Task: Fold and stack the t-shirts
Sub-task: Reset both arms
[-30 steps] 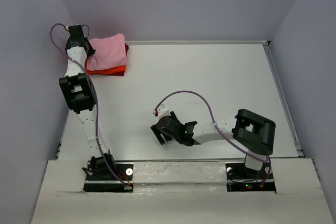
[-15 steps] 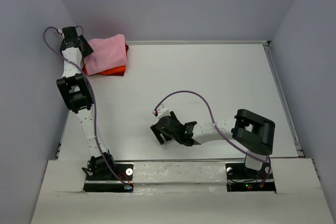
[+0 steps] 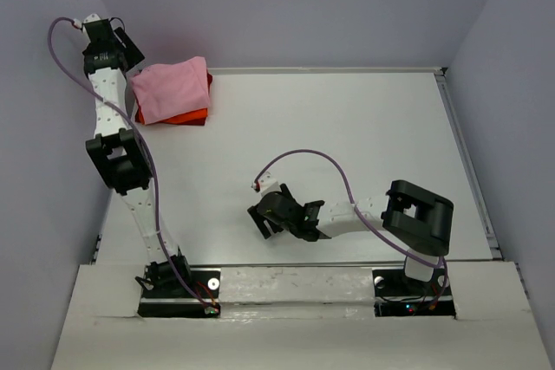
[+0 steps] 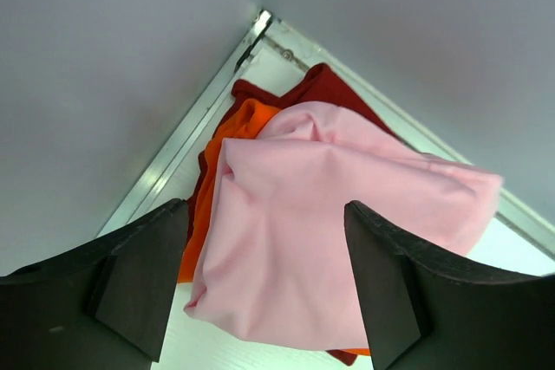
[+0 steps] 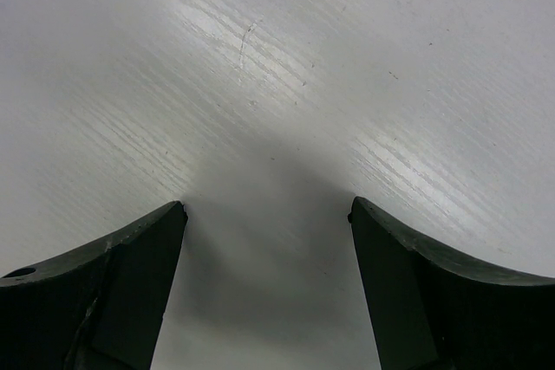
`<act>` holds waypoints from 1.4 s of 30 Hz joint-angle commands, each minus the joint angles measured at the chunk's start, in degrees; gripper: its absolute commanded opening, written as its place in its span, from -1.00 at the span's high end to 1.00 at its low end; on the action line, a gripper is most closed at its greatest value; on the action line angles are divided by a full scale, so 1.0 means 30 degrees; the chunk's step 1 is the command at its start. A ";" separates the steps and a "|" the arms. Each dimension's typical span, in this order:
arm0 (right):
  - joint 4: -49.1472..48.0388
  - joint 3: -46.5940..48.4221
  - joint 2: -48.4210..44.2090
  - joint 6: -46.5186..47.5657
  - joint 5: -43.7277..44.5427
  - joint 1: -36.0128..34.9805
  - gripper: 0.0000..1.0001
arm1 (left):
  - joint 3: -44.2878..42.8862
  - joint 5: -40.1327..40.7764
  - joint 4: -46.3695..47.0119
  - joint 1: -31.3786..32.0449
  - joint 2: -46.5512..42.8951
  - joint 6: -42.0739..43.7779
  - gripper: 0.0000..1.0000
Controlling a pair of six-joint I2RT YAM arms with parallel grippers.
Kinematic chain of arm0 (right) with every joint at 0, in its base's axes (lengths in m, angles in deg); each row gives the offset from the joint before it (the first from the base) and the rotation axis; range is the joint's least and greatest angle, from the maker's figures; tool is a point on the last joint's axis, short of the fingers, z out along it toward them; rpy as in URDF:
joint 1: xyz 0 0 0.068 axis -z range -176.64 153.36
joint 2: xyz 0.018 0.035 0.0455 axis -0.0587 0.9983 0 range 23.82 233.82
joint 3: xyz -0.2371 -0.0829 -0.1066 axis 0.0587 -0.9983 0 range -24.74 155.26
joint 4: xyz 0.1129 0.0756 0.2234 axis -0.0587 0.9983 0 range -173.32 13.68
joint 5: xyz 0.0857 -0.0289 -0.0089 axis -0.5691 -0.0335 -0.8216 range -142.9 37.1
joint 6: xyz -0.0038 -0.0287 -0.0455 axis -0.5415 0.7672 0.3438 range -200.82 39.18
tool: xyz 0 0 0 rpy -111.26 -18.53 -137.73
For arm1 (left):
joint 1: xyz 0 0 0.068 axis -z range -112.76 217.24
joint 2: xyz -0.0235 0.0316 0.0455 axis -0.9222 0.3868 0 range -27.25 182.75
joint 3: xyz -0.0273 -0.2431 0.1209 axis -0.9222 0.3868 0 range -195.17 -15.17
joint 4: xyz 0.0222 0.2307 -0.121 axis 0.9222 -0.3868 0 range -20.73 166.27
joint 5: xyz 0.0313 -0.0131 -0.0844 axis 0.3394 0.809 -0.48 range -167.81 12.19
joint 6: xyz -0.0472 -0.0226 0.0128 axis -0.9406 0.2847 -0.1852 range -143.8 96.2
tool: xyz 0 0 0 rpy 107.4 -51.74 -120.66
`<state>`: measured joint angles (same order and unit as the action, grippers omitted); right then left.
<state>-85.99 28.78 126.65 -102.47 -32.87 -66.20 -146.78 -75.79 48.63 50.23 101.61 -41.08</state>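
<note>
The pink shirt [image 3: 173,87] is seen folded on the red shirt [image 3: 184,117] in the far left corner of the worktop [image 3: 347,127]. The left arm [image 3: 111,127] is stretched far forward, its wrist raised just beside the stack, the left jaws spread around nothing. The right arm [image 3: 347,217] is bent low over the near middle, the right jaws spread above bare worktop.

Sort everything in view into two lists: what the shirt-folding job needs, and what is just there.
Belongs to the job:
- pink t-shirt, lying on top
- orange-red t-shirt, underneath it

Just there:
- table
- grey walls
</note>
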 commanded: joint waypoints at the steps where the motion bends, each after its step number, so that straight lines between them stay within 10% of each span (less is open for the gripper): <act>1: 0.2269 -0.0759 0.1584 -0.0664 -0.1433 -0.0251 -0.65 | -0.0484 -0.0350 0.0335 0.0280 -0.2169 -0.0305 -0.64; 17: 0.1069 -0.2105 -0.0610 -0.1250 -0.0819 -0.0251 -0.68 | 0.0653 -0.0126 0.0921 0.9354 -0.5627 0.1422 -0.60; 26: 0.1273 -0.2751 -0.6262 -0.0929 0.0884 0.0449 -0.73 | 1.7172 0.1608 1.0881 1.5396 -1.3272 0.1159 -0.63; 42: 0.2534 -0.0759 -0.8175 -0.0196 -0.0967 1.4454 -0.81 | 2.4791 0.5474 0.9996 1.7713 -1.9656 0.3825 -0.71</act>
<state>-79.76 25.08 99.26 -102.08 -35.36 -26.04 -76.20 -63.99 74.05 103.60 50.14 -33.01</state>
